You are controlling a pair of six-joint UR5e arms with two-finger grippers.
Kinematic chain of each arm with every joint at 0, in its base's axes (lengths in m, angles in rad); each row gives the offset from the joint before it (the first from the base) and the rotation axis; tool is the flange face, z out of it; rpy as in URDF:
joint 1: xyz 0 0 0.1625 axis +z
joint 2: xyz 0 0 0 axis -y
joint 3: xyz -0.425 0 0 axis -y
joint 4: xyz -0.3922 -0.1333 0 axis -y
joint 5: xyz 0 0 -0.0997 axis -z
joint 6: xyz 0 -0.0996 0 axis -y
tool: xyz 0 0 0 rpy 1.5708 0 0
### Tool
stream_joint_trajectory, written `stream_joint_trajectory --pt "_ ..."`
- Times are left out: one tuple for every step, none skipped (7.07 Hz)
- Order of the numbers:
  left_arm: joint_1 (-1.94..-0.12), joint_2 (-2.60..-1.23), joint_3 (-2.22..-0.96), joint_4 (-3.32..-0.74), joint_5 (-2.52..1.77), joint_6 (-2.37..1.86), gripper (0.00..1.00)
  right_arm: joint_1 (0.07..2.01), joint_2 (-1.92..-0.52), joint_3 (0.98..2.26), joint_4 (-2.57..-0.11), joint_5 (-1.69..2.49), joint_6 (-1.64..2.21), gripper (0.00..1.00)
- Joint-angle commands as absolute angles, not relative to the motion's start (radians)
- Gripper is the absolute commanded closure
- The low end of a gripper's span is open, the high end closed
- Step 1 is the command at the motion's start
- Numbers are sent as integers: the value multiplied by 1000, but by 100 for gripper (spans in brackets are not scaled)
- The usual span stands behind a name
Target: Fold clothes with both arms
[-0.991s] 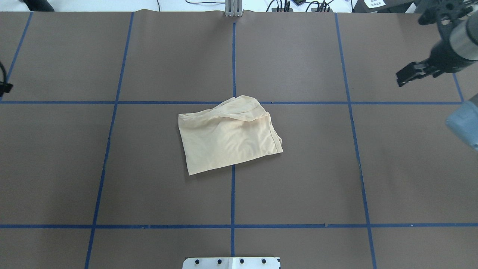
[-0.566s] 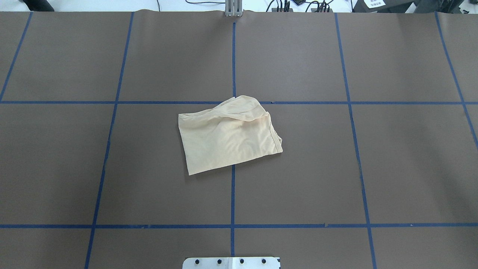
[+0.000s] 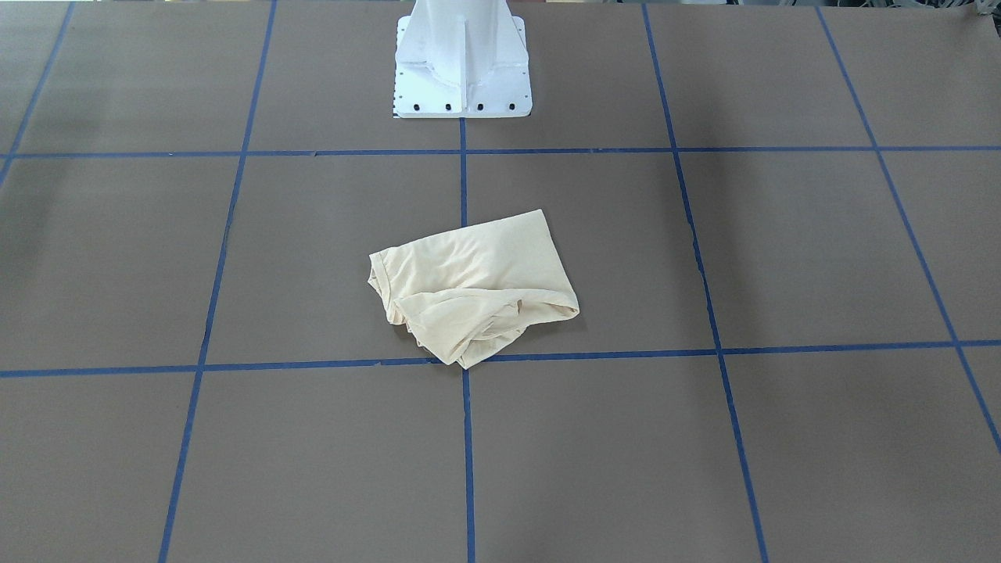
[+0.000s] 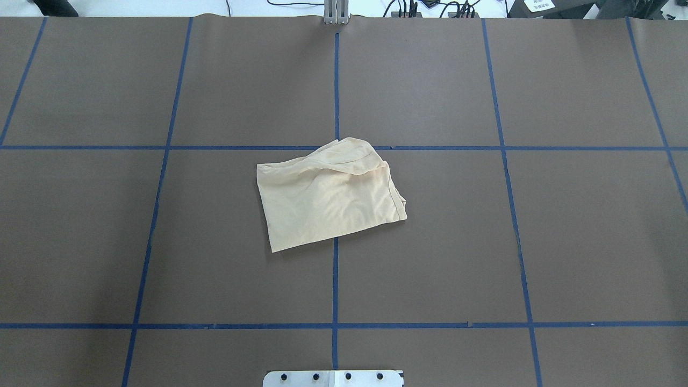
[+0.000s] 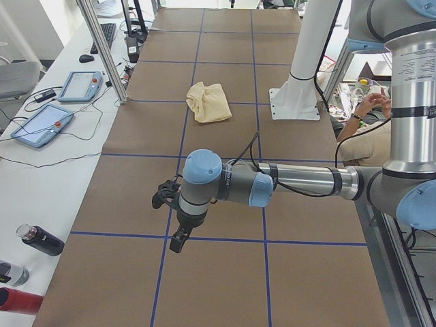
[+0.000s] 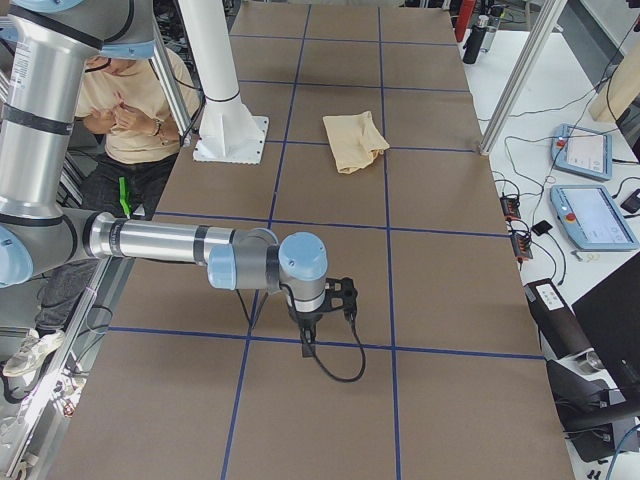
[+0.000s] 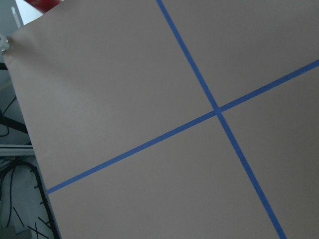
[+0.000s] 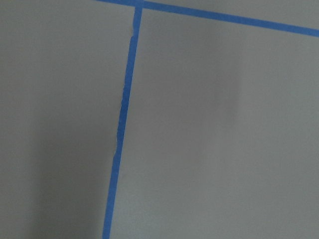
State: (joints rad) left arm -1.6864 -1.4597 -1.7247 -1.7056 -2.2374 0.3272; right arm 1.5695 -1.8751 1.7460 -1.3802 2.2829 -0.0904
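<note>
Left end of table: left arm (image 5: 272,182) reaches out low over the brown table (image 5: 306,272). Left gripper (image 5: 178,240) points down above a blue tape line (image 5: 231,239); finger state cannot be told. Right end: right arm (image 6: 170,242) likewise low, right gripper (image 6: 308,345) pointing down; finger state cannot be told. Farther, at mid-table: cream-yellow T-shirt (image 4: 328,196) lies as a rumpled folded packet astride the centre tape line, well apart from both grippers. White pedestal (image 3: 463,59) stands near it on the robot's side
</note>
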Motion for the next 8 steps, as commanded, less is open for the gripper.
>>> stream_joint_trajectory --pt "-1695 -1425 -1707 -1709 -2412 225 0 1553 -1818 1739 -1397 2293 -43 0" --pt "-1694 -1421 -1710 -1710 -2411 222 0 1545 -1798 1758 -1448 2293 -31 0" --pt "-1687 -1420 -1698 -1710 -2398 225 0 1545 -1798 1805 -1491 2298 -29 0" --pt "-1686 -1422 -1700 -1709 -2390 227 0 1545 -1799 1898 -1608 2298 -29 0" --pt "-1684 -1424 -1701 -1710 -2390 227 0 1545 -1819 1923 -1629 2286 -47 0" --pt "-1662 -1424 -1700 -1710 -2384 226 0 1545 -1828 1918 -1621 2283 -52 0" --pt "-1645 -1424 -1703 -1710 -2363 216 0 1545 -1832 1913 -1620 2283 -51 0" --pt "-1641 -1424 -1704 -1710 -2362 201 0 1545 -1832 1908 -1620 2284 -51 0"
